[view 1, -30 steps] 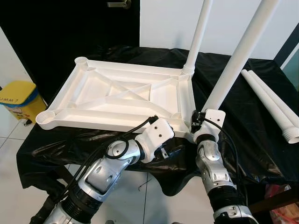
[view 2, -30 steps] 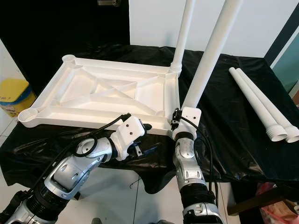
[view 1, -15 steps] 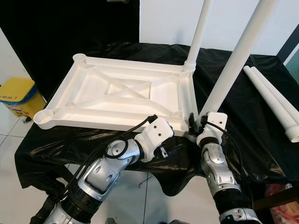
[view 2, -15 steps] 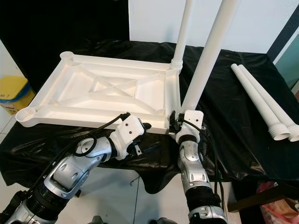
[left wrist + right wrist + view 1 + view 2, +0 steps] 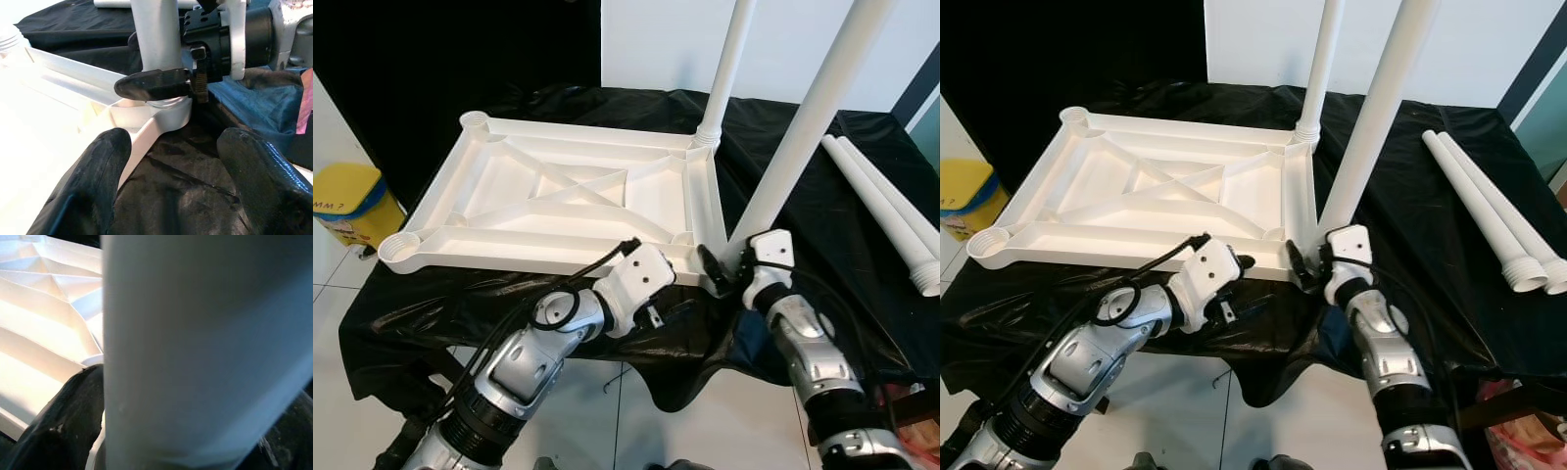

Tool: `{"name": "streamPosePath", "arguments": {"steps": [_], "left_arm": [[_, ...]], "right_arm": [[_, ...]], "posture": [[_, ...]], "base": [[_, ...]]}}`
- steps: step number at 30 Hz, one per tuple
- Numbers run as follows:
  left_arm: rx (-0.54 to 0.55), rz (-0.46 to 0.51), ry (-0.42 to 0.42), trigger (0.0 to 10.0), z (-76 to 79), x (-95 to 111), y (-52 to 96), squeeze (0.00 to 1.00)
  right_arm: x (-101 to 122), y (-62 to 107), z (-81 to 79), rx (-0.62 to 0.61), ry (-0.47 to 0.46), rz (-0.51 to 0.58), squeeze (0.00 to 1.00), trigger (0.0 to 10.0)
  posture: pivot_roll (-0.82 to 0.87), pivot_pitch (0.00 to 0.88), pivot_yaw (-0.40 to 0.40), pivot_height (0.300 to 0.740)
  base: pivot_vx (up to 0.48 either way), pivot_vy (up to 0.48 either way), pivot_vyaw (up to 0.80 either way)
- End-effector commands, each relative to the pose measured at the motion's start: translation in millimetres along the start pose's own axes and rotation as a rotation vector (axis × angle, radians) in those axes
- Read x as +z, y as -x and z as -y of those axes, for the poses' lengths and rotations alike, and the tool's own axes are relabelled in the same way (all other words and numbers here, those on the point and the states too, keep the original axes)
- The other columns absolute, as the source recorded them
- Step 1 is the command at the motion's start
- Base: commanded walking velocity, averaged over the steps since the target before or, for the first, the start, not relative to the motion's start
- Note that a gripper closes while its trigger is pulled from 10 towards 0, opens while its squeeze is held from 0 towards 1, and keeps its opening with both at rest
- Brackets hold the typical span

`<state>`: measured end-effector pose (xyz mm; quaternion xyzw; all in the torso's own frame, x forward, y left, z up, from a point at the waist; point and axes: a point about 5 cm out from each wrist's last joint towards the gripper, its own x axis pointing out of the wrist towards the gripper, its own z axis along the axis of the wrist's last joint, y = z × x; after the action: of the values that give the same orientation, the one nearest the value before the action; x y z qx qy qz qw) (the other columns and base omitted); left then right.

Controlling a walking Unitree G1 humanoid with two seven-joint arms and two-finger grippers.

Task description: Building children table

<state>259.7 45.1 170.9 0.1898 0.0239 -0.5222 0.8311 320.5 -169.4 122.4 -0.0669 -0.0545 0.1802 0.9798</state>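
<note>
I have two legs standing in the upturned tabletop (image 5: 558, 201) on the black-draped bench, my right gripper (image 5: 722, 269) open round the near leg (image 5: 793, 147), left gripper (image 5: 166, 161) released beside it, two loose legs (image 5: 886, 215) left.

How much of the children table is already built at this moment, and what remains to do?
About half. The white plastic tabletop lies upside down on the black cloth. The far white leg stands in its corner socket. The right gripper is open around the near white leg at its socket; the left gripper is open by the near edge. Left: two white tube legs on the cloth, for two empty corner sockets.
</note>
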Motion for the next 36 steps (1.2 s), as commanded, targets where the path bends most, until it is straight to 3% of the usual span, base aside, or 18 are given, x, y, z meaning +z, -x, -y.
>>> {"name": "streamPosePath", "arguments": {"steps": [1,7,8,9,10,11,20,21,23,24,36], "left_arm": [[-0.01,-0.006,-0.006,10.0,0.4,1,0.1,0.0],[-0.015,-0.007,-0.006,10.0,1.9,0,-0.8,0.0],[-0.017,-0.006,0.006,10.0,3.7,-1,-2.9,0.0],[-0.019,-0.006,0.014,10.0,5.3,-3,-4.7,0.0],[-0.019,-0.006,0.014,10.0,5.3,-3,-4.7,0.0],[-0.019,-0.003,0.025,10.0,7.0,-4,-6.2,0.0],[-0.008,0.0,0.023,10.0,7.7,-5,-6.7,0.0],[-0.008,0.0,0.023,10.0,7.3,-5,-6.5,0.0],[-0.007,0.0,0.023,10.0,7.1,-5,-6.3,0.0],[-0.008,0.0,0.021,10.0,6.9,-5,-6.3,0.0],[-0.012,0.005,0.01,10.0,6.3,-3,-7.3,0.0]], "right_arm": [[-2,-0.4,-0.2,0.039,0.01,-0.011,0.0,10.0],[1,-5.5,4.2,0.091,0.031,-0.013,0.0,10.0],[1,-6.6,4.3,0.104,0.03,-0.019,0.0,8.5],[-1,-6.9,4.0,0.113,0.03,-0.026,0.0,2.2],[-1,-6.9,4.0,0.113,0.03,-0.026,0.0,2.2],[-2,-6.4,3.4,0.123,0.02,-0.032,0.0,0.0],[-10,-0.9,3.1,0.116,-0.012,-0.051,0.0,0.0],[-11,-0.8,3.0,0.114,-0.017,-0.051,0.0,2.4],[-11,-0.7,2.9,0.114,-0.021,-0.051,0.0,2.4],[-12,-0.2,2.8,0.099,-0.034,-0.05,0.0,10.0],[-23,0.8,-2.7,-0.12,-0.087,-0.114,0.0,10.0]], "posture": [[0.04,0.097,-0.082,0.74],[0.04,0.094,-0.084,0.74],[0.04,0.095,-0.089,0.74],[0.04,0.095,-0.089,0.74],[0.04,0.095,-0.089,0.74],[0.04,0.098,-0.089,0.74],[0.04,0.107,-0.087,0.74],[0.04,0.108,-0.085,0.74],[0.04,0.108,-0.085,0.74],[0.04,0.106,-0.084,0.74],[0.04,0.096,-0.086,0.74]], "base": [[0.0,0.0,0.0],[0.0,0.0,0.0],[0.0,0.0,0.0],[0.0,0.0,0.0],[0.0,0.0,0.0],[0.0,0.0,0.0],[0.0,0.0,0.0],[0.0,0.0,0.0],[0.0,0.0,0.0],[0.0,0.0,0.0],[0.0,0.0,0.0]]}}
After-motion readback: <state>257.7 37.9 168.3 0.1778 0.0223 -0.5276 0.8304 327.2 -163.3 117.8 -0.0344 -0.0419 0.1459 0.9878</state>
